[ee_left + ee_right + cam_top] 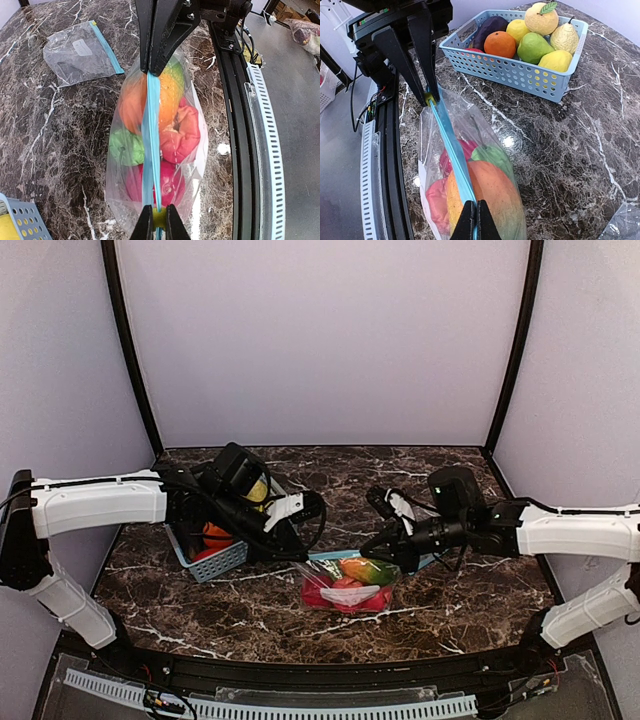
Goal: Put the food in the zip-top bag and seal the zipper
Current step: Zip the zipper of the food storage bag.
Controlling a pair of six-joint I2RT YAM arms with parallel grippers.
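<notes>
Closest to the lens, the left claw (156, 212) is clenched on one end of a light-blue zipper (151, 130), pinching the strip tight. At the far end the right claw (150, 67) is clamped on the same zipper, so the strip runs straight and taut between the two.

Below the strip is a clear plastic bag (196, 150), sitting on a dark marbled tabletop (60, 130) near its front edge, between the two arms. Inside the bag are toy fruits: a large orange-and-yellow one (172, 95), a green one (125, 147) and red ones (182, 132).

Near the bag, on the left arm's side, stands a light-blue mesh basket (520, 75). It holds more toy fruit (532, 47), among them pears, an orange and a dark purple piece. A second clear bag (80, 55) lies flat on the tabletop, well apart from the first.
</notes>
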